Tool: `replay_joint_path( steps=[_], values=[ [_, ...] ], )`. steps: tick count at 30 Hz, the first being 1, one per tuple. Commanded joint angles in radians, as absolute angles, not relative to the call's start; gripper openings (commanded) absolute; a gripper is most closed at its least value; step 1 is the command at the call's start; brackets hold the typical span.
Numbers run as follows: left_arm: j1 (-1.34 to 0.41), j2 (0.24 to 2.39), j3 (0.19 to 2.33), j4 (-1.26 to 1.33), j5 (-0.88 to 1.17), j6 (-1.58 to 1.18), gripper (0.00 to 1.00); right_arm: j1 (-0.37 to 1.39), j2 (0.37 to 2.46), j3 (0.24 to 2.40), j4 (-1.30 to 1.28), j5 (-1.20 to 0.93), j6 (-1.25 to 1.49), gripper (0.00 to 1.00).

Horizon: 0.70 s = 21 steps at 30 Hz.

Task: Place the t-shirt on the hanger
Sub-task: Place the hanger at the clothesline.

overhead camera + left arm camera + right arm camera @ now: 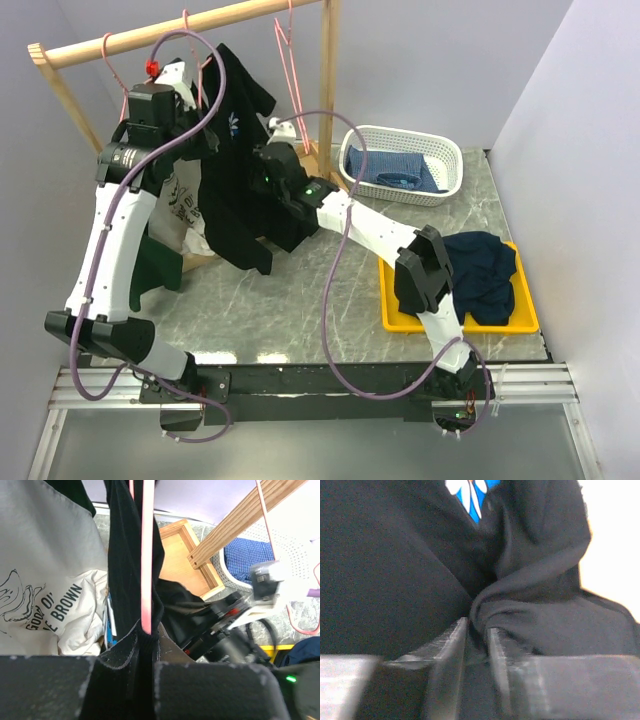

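Fabric fills the far-left corner. The t-shirt (235, 190), matte black and limp, hangs in long folds from the wooden rack (180, 30), w/ a small white flower print on the chest. It droops to the marble-look table (280, 310), one sleeve flared out to the right.

The hanger (146, 555) is thin pink wire. In the left wrist view one straight run of it drops down the black cloth and ends right at the left gripper (146, 641). That pincer is clamped tight on a bunch of the t-shirt, wire tip at its mouth.

The right gripper (476, 630) is pressed into the shirt lower down, to the right. Its fingers (447, 645) stand a little apart, narrow gap, w/ a thick rounded fold of black cloth bunched at the tips. Can't tell if it pinches anything.

Just left of the tee hangs a cream shirt (50, 580), crumpled, w/ dark printed lettering. Two more pink wire hangers (290, 60) hang on the rail.

Far right: white perforated plastic basket (445, 160), oval, w/ blue cloth (395, 170) folded inside. Nearer, a flat yellow tray (400, 318) holds a navy garment (485, 275) in a heap.
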<state>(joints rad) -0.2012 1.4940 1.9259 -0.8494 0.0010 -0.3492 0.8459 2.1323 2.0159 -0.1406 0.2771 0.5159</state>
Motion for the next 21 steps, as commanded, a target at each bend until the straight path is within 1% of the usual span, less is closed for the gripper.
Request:
replay_joint_path(
  steps=[1, 2, 4, 5, 7, 8, 11, 12, 14, 15, 17, 18, 19, 21],
  values=[
    [-0.179, 1.431, 1.921, -0.77, -0.046, -0.354, 0.07, 0.842, 2.031, 1.919, -0.12, 0.261, 0.545, 0.41],
    [-0.178, 1.428, 1.916, -0.77, -0.052, -0.354, 0.1, 0.844, 2.001, 1.886, -0.109, 0.262, 0.548, 0.51],
    [-0.178, 1.424, 1.917, -0.775, -0.055, -0.354, 0.12, 0.842, 1.973, 1.798, -0.085, 0.27, 0.552, 0.59],
    [-0.176, 1.422, 1.919, -0.781, -0.055, -0.351, 0.14, 0.842, 1.948, 1.774, -0.077, 0.273, 0.552, 0.66],
    [-0.176, 1.42, 1.922, -0.787, -0.061, -0.35, 0.31, 0.842, 1.925, 1.711, -0.08, 0.288, 0.551, 0.7],
    [-0.175, 1.417, 1.925, -0.79, -0.061, -0.348, 0.38, 0.842, 1.898, 1.683, -0.075, 0.294, 0.554, 0.76],
    [-0.176, 1.402, 1.922, -0.793, -0.052, -0.342, 0.52, 0.841, 1.832, 1.542, -0.017, 0.301, 0.563, 0.85],
    [-0.176, 1.398, 1.921, -0.796, -0.048, -0.342, 0.6, 0.842, 1.818, 1.479, -0.002, 0.298, 0.568, 0.86],
    [-0.175, 1.388, 1.918, -0.798, -0.031, -0.341, 0.7, 0.842, 1.786, 1.436, 0.029, 0.285, 0.571, 0.89],
    [-0.176, 1.384, 1.917, -0.801, -0.031, -0.341, 0.79, 0.842, 1.776, 1.402, 0.041, 0.275, 0.569, 0.89],
    [-0.176, 1.368, 1.905, -0.805, -0.028, -0.341, 0.89, 0.844, 1.747, 1.37, 0.049, 0.264, 0.571, 0.91],
    [-0.176, 1.359, 1.899, -0.805, -0.031, -0.342, 0.98, 0.842, 1.737, 1.332, 0.067, 0.244, 0.578, 0.91],
    [-0.176, 1.342, 1.89, -0.808, -0.028, -0.344, 0.97, 0.842, 1.711, 1.313, 0.074, 0.238, 0.583, 0.92],
    [-0.176, 1.328, 1.887, -0.818, -0.025, -0.345, 0.96, 0.842, 1.684, 1.255, 0.1, 0.218, 0.592, 0.92]
  ],
)
